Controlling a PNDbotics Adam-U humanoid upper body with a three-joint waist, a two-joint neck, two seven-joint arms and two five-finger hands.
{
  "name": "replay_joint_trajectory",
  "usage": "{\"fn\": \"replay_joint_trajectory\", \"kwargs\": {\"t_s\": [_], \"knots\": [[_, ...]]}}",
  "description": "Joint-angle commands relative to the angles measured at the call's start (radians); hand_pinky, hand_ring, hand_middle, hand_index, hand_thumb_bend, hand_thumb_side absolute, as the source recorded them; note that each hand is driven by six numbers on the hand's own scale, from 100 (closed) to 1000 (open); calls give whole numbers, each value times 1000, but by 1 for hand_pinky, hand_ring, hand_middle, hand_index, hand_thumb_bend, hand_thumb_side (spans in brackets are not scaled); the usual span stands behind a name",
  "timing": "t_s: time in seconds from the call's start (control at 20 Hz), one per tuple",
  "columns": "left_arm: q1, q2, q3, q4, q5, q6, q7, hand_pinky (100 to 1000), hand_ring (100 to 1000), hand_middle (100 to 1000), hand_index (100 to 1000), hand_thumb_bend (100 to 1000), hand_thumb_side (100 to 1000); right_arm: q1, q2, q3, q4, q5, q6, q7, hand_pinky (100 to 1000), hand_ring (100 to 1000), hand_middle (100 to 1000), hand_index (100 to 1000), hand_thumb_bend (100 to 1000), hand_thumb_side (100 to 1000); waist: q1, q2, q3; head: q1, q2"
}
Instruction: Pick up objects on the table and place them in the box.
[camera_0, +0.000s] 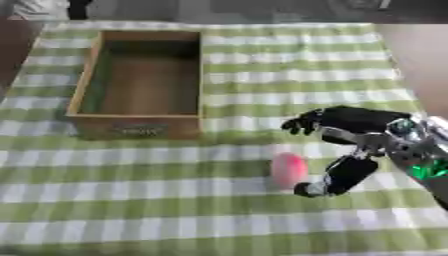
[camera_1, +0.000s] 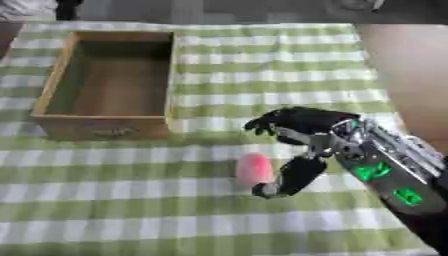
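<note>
One pink object, right hand beside it

Left eye view: wooden box (camera_0: 140, 82) sits far left on the green checked cloth (camera_0: 175, 210), nothing visible inside. Pink rounded object (camera_0: 288, 169) lies on the cloth, well apart from the box.

Right eye view: right hand (camera_1: 302, 127) spread, fingers released; thumb (camera_1: 289, 180) just beside the object, possibly touching.

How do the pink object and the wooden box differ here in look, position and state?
The pink object is small, rounded and smooth; the wooden box is large, rectangular and straight-walled. The object lies beside the right hand, between its thumb and fingers; the box stands apart, further left and farther back. The box is open-topped and shows nothing inside. Both rest on the checked cloth.
</note>
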Motion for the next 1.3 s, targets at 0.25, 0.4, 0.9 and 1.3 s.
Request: {"fn": "replay_joint_trajectory", "kwargs": {"t_s": [0.25, 0.4, 0.9, 1.3], "knots": [[-8, 20, 4, -19, -3, 0, -1, 460, 456, 517, 797, 100, 918, -11, -9, -6, -5, 7, 13, 7, 859, 858, 882, 1000, 510, 457, 0, -14, 2, -2, -16], [-7, 20, 4, -19, -4, 0, -1, 460, 456, 517, 797, 100, 918, -11, -8, -6, -6, 8, 14, 5, 857, 853, 871, 1000, 502, 473, 0, -14, 2, -3, -17], [-7, 19, 4, -19, -5, 0, -2, 460, 456, 518, 797, 100, 918, 2, 0, 5, -9, 108, 21, -32, 842, 843, 799, 1000, 553, 526, -1, -11, 4, -8, -19], [-8, 18, 4, -19, -4, 1, -4, 460, 456, 518, 797, 100, 919, 8, 21, 18, -6, 132, 10, -17, 845, 843, 781, 1000, 519, 516, 0, -9, 7, -12, -21]]}}
